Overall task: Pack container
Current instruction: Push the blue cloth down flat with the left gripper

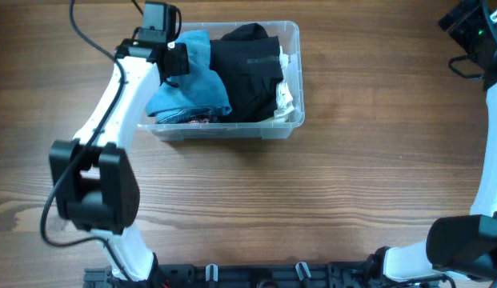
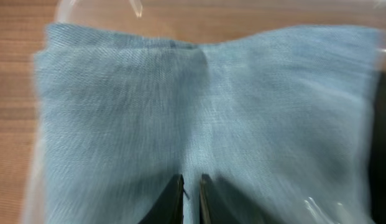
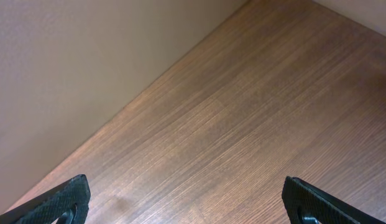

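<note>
Overhead view: a wooden table (image 1: 312, 192) fills the frame, with the left arm (image 1: 112, 104) reaching from the near edge up to the far left area and the right arm (image 1: 490, 160) running along the right edge. The container (image 1: 224, 130) sits on the far half of the table, left of centre, its long side across the view. Inside it, a black garment (image 1: 248, 72) fills the right part and a light blue garment (image 1: 192, 88) the left part, the two touching side by side; something white (image 1: 286, 98) shows between the black garment and the right wall. The left gripper (image 1: 174, 60) is over the container's far left corner, above the blue cloth. From the left wrist, blurred, its fingers (image 2: 175, 199) stand almost together with only a thin slit between them, and they seem to hold nothing, just above the light blue garment, though the blur leaves that unsure. The right gripper (image 3: 186, 190) hangs over bare table, well apart from the container, its fingers (image 3: 62, 202) spread wide with nothing between them
</note>
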You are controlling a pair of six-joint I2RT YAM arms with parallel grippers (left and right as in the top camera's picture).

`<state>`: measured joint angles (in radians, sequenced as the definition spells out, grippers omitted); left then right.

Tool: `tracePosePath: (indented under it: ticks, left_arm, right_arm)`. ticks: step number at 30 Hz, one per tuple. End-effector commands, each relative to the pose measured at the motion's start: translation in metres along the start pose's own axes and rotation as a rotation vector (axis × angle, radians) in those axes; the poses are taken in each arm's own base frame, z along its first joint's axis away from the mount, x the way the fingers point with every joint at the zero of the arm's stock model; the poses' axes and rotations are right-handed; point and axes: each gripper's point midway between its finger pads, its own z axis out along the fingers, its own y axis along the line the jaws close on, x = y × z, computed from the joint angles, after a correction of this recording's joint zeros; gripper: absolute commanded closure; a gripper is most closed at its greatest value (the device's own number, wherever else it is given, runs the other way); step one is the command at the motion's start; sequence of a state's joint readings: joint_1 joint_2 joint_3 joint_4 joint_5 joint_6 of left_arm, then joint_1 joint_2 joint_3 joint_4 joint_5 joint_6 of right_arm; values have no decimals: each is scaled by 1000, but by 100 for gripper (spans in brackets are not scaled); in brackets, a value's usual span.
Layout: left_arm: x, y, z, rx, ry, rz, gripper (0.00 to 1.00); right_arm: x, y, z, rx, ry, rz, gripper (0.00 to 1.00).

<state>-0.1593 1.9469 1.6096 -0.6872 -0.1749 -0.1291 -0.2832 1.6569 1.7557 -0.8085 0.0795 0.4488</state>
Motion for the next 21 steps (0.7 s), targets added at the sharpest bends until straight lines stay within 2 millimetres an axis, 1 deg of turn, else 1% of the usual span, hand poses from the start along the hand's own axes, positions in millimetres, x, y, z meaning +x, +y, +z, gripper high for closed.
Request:
tracePosePath:
  ticks: [1,2,4,6,8,10,13,14,15,16,19,21]
  left_arm:
    - [-12,-24,-70,127,-73,12,89]
    - [-9,-32,-78,157,-70,21,89]
    - [-1,-54,-85,219,-49,54,89]
    - [12,-71,-79,233,-11,89,90]
    - [25,-82,-66,234,34,116,91]
    - [39,-85,-48,220,92,122,92]
    - [66,-83,-21,186,207,116,94]
    - [79,-81,-10,171,258,123,94]
    - [85,-81,-3,164,283,126,94]
    - [87,-81,0,161,292,128,93]
    - [84,-81,-2,164,281,126,92]
    - [74,-81,-17,170,261,124,90]
  right_arm:
    - [1,0,2,3,4,5,0]
    - [1,0,2,3,4,5,0]
    - [1,0,2,3,4,5,0]
    - [1,0,2,3,4,4,0]
    - [1,0,2,3,4,5,0]
    - [1,0,2,3,4,5,0]
    - [1,0,2,3,4,4,0]
    - [1,0,2,3,4,5,0]
    - [1,0,2,3,4,4,0]
    - [1,0,2,3,4,4,0]
    - [1,0,2,3,4,5,0]
    - [1,0,2,3,4,4,0]
